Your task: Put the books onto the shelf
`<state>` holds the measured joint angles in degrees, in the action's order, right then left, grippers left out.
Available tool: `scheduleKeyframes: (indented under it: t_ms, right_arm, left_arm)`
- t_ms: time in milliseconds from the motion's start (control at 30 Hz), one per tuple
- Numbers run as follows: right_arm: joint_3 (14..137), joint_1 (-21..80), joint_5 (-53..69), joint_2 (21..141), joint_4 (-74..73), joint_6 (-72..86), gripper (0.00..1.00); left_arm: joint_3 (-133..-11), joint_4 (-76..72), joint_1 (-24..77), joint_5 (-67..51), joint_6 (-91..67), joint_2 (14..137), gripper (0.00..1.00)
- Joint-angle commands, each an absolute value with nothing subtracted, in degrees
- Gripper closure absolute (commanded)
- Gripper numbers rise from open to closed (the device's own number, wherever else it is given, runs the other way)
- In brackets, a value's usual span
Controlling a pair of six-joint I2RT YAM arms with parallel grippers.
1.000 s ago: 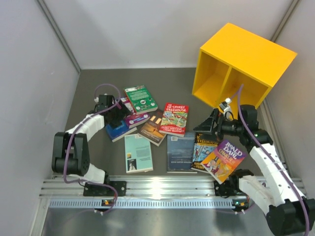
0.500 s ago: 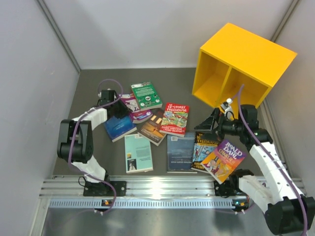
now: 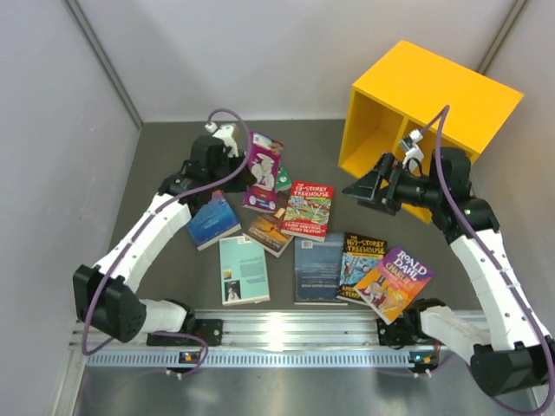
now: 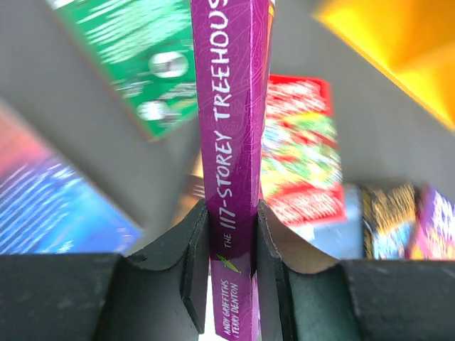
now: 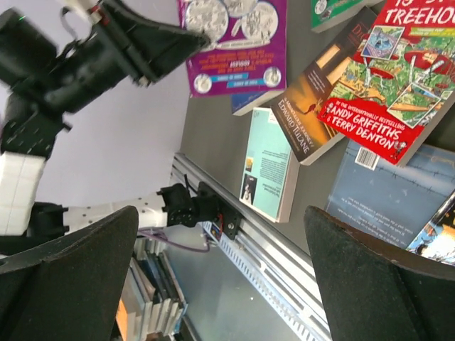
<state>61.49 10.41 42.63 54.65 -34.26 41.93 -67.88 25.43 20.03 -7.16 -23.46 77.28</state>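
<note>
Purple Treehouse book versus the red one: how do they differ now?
The purple book is clamped in the left gripper, clear of the table; the red book lies on it, ungripped. The purple book stands on edge; the red book is flat, cover up. Both are Treehouse paperbacks.

Bright, even light falls from above, shadows soft. The metal rail (image 3: 277, 322) glares white. From the left wrist, only the purple book (image 4: 231, 142) reads sharp; the green book (image 4: 135, 64) and shelf (image 4: 398, 42) smear into blur.

Dark grey table (image 3: 149, 149), scattered books (image 3: 243, 269), yellow shelf (image 3: 434, 87) at back right
</note>
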Motion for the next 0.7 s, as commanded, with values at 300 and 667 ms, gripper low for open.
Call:
scheduleKeyframes:
  t_ms: [300, 667]
  right_arm:
    - [79.4, 23.1, 30.7, 70.2, -39.7, 38.8, 0.0]
    - [72.4, 29.5, 28.8, 69.9, -36.7, 44.3, 0.0]
  left_arm:
    - [-75.2, 36.6, 54.6, 19.1, -20.2, 74.8, 1.0]
    - [-79.6, 38.2, 69.1, 33.0, -30.1, 77.3, 1.0]
